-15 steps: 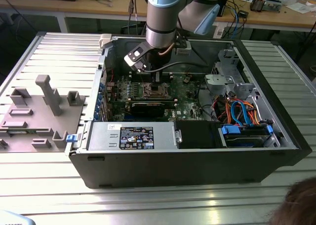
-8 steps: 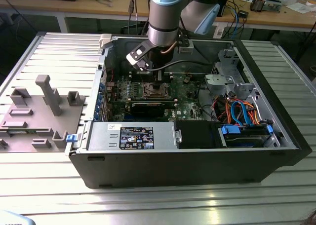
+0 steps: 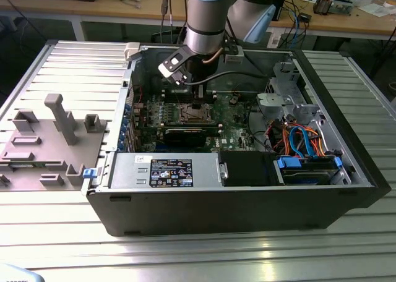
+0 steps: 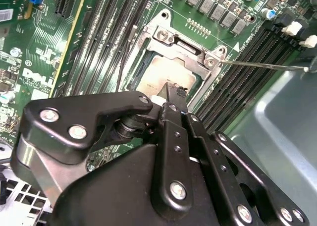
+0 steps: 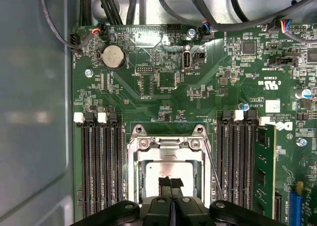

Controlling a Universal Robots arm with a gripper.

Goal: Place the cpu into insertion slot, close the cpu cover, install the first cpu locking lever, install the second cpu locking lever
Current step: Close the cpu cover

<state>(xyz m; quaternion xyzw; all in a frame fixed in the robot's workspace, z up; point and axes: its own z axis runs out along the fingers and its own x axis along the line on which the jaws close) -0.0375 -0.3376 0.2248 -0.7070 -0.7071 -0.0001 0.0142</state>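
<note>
Slatted metal table [image 3: 55, 245], open computer case [image 3: 235, 208]. Hovers over seated cpu [image 5: 163, 169] with gripper [image 5: 171, 182] jaws pressed together, empty; cpu cover [image 5: 198, 169] seemingly down. Leaves locking levers [image 4: 262, 64] apparently unlatched.

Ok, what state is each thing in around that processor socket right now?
Silvery windowed cpu cover: lying down flat, as far as shows.
Square silvery-tan cpu: flat, showing through the cover's window.
Thin wire locking lever: swung out sideways, not latched.
Black gripper: shut, tips over the cpu.
Dark computer case: side open.
</note>
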